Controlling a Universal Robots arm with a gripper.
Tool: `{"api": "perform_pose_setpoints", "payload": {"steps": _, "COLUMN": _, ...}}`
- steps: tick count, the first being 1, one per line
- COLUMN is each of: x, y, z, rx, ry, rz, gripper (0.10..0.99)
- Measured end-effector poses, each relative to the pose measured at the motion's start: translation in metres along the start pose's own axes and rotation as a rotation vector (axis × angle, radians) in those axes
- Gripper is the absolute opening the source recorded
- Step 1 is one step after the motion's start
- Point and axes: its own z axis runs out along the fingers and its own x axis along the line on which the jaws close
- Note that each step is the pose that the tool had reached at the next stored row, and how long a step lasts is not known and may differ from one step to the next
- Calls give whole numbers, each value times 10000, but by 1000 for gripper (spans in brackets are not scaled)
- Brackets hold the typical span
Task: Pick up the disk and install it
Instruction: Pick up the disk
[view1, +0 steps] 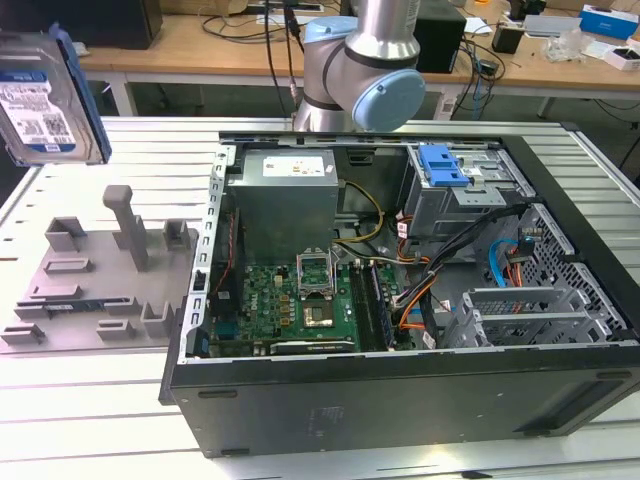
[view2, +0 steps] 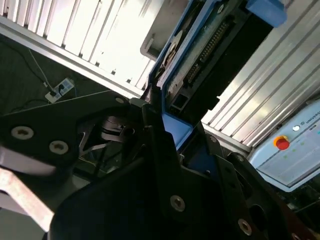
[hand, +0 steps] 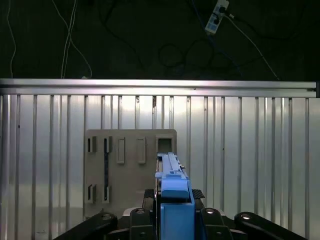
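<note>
The disk (view1: 45, 100) hangs in the air at the exterior view's upper left, above the table. Its silver face with a white-and-blue label is turned to that camera, and a blue carrier frame runs along its edge. In the first wrist view the disk (hand: 172, 187) is seen edge-on, with my gripper (hand: 173, 197) shut on its blue frame. The second wrist view shows the disk (view2: 210, 45) from its connector side, with the gripper (view2: 172, 132) holding it by the black fingers (view2: 155, 125).
A grey fixture plate (view1: 100, 280) with upright posts lies on the slatted metal table (view1: 90, 400), below the disk. Right of it stands the open computer case (view1: 400, 390), holding a grey power-supply box (view1: 285, 195), a motherboard (view1: 290, 300) and a blue-latched drive cage (view1: 445, 165).
</note>
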Motion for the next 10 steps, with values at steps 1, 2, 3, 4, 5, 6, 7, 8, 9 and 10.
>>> {"api": "perform_pose_setpoints", "payload": {"steps": 1, "x": 8, "y": 0, "z": -142, "rx": 0, "ry": -11, "rz": 0, "gripper": 365}}
{"api": "perform_pose_setpoints", "payload": {"steps": 2, "x": 91, "y": -86, "z": -144, "rx": -1, "ry": -13, "rz": -2, "gripper": 365}}
{"api": "perform_pose_setpoints", "payload": {"steps": 3, "x": 137, "y": -137, "z": -147, "rx": -8, "ry": -13, "rz": 0, "gripper": 365}}
{"api": "perform_pose_setpoints", "payload": {"steps": 4, "x": 186, "y": -194, "z": -151, "rx": -27, "ry": -14, "rz": -2, "gripper": 365}}
{"api": "perform_pose_setpoints", "payload": {"steps": 5, "x": 211, "y": -223, "z": -154, "rx": -47, "ry": -14, "rz": -2, "gripper": 365}}
{"api": "perform_pose_setpoints", "payload": {"steps": 6, "x": 238, "y": -258, "z": -158, "rx": -73, "ry": -14, "rz": 0, "gripper": 365}}
{"api": "perform_pose_setpoints", "payload": {"steps": 7, "x": 272, "y": -303, "z": -163, "rx": -110, "ry": -15, "rz": -2, "gripper": 365}}
{"api": "perform_pose_setpoints", "payload": {"steps": 8, "x": 296, "y": -337, "z": -166, "rx": -136, "ry": -15, "rz": -5, "gripper": 365}}
{"api": "perform_pose_setpoints", "payload": {"steps": 9, "x": 325, "y": -380, "z": -168, "rx": -155, "ry": -15, "rz": -2, "gripper": 365}}
{"api": "perform_pose_setpoints", "payload": {"steps": 10, "x": 359, "y": -435, "z": -170, "rx": -173, "ry": -15, "rz": -2, "gripper": 365}}
